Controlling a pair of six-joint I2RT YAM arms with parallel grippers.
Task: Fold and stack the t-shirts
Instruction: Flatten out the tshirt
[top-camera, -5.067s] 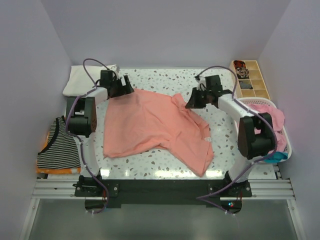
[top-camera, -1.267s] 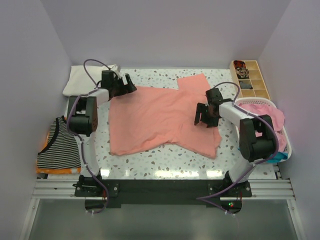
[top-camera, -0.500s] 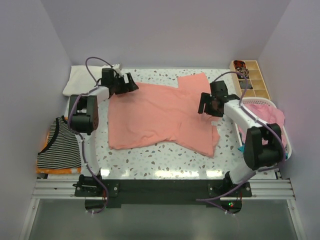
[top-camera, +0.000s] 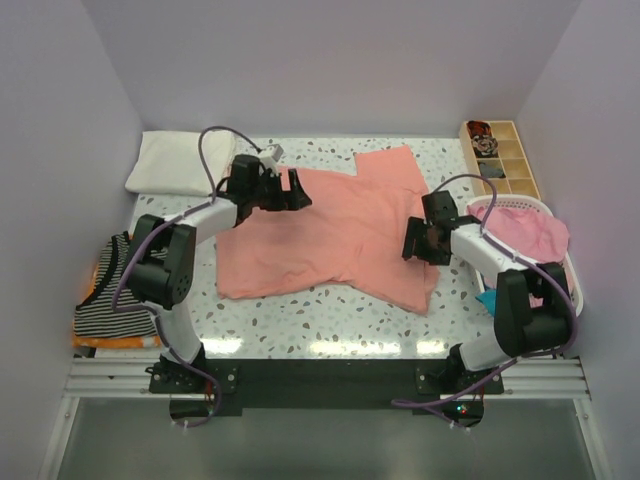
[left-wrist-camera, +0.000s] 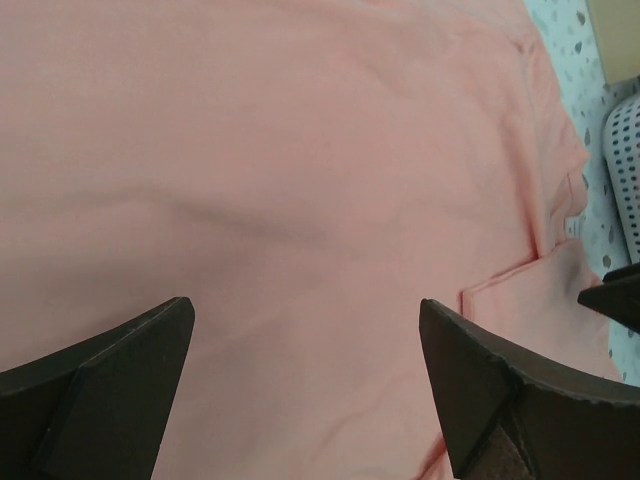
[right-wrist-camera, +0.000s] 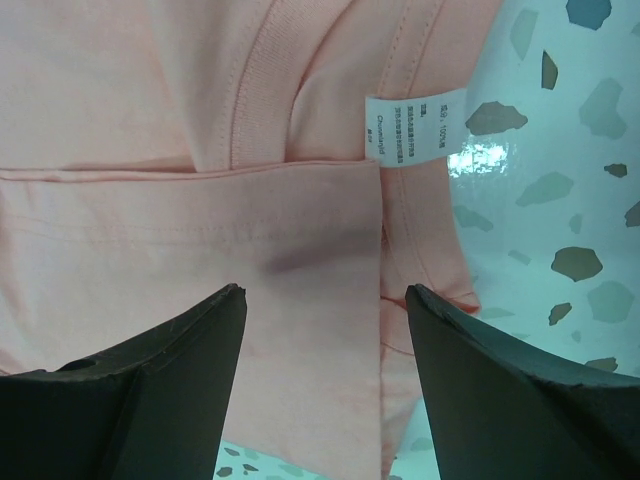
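A salmon-pink t-shirt (top-camera: 330, 235) lies spread out on the speckled table (top-camera: 330, 310), its folded neck edge toward the right. My left gripper (top-camera: 295, 190) hovers open over the shirt's back-left part. In the left wrist view only pink cloth (left-wrist-camera: 300, 150) shows between its dark fingers (left-wrist-camera: 110, 380). My right gripper (top-camera: 418, 243) stands open just over the shirt's right edge. In the right wrist view it (right-wrist-camera: 325, 290) sits above a folded hem, with the white neck label (right-wrist-camera: 415, 128) and collar just beyond. Neither gripper holds cloth.
A striped t-shirt (top-camera: 115, 295) lies on an orange one at the left edge. A white folded cloth (top-camera: 175, 163) sits at the back left. A white basket (top-camera: 570, 275) on the right holds a pink t-shirt (top-camera: 530, 230) and something teal (top-camera: 492, 300). A wooden compartment tray (top-camera: 500, 160) stands at the back right.
My left gripper has swung right from the shirt's back-left corner to above its upper middle. My right gripper has moved nearer along the shirt's right edge.
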